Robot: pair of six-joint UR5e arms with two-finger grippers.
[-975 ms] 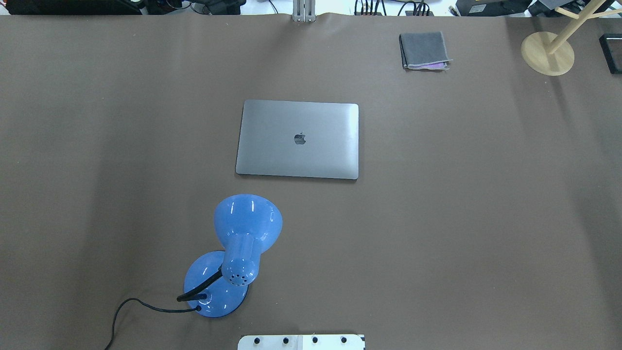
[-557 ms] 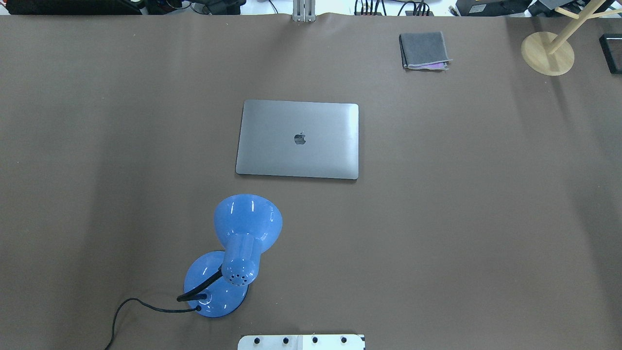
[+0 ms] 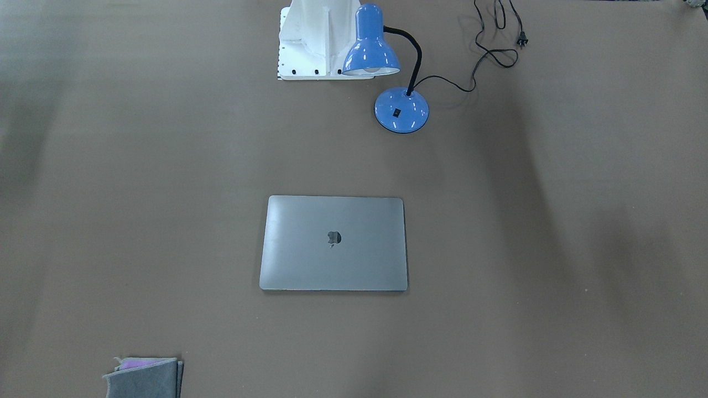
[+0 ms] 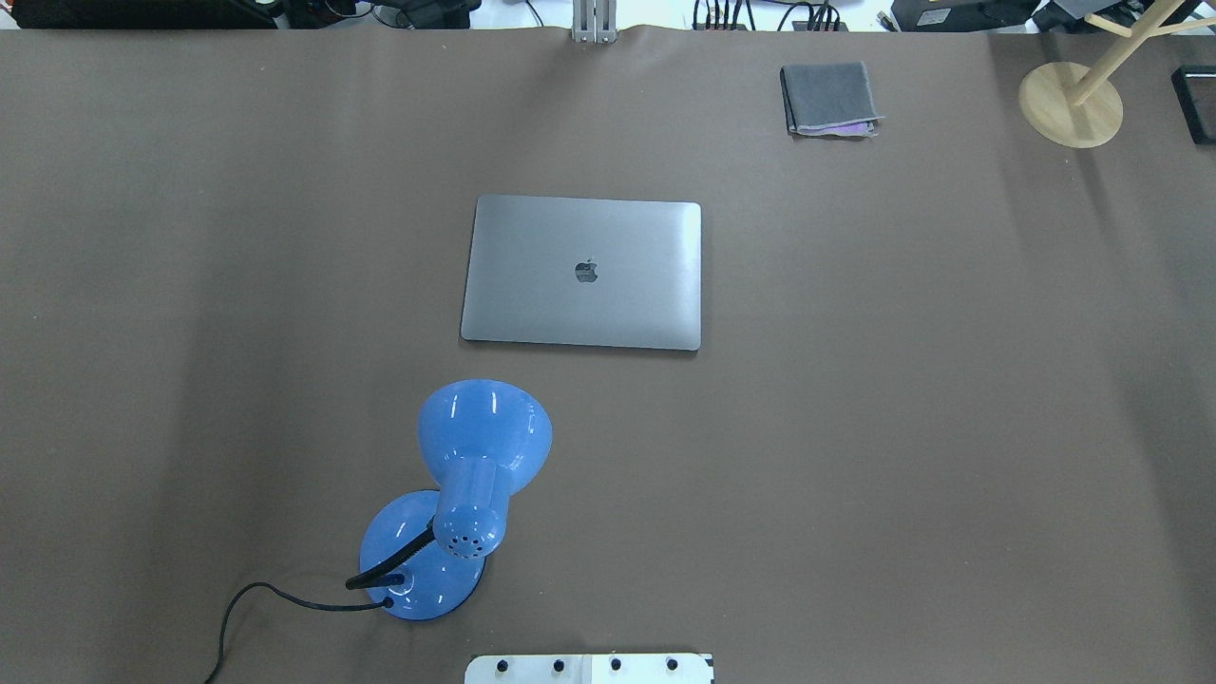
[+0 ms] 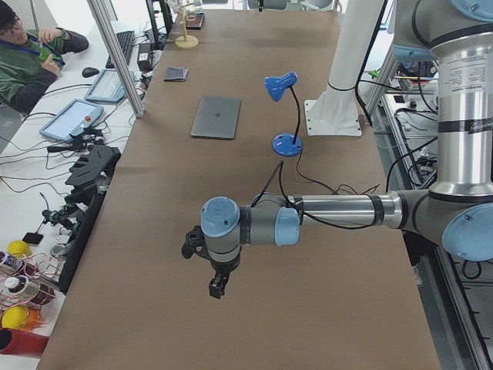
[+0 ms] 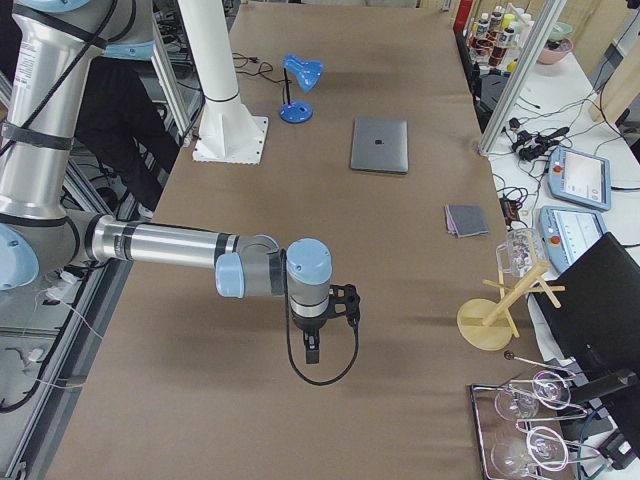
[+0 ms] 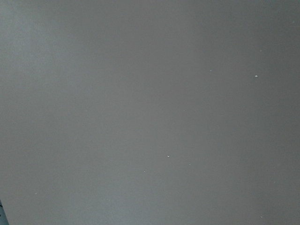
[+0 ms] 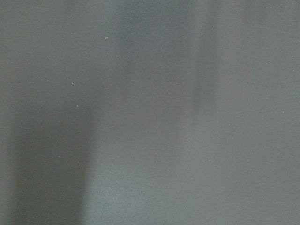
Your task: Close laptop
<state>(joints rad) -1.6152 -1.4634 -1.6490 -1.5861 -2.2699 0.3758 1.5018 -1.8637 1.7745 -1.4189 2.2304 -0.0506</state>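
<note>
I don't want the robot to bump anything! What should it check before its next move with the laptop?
1. Lid down flat: ok. The laptop lies shut, logo up.
2. Nothing on the lid: ok. Its top shows no object on it.
3. Lamp out of the way: ok. The blue lamp stands apart from the laptop, nearer the robot.
4. Left arm away from the laptop: ok. It hangs over the table, far off.
5. Right arm away from the laptop: ok. It hangs far off at the other end.
6. Jaws open or shut: cannot tell. Both show only in the side views.
</note>
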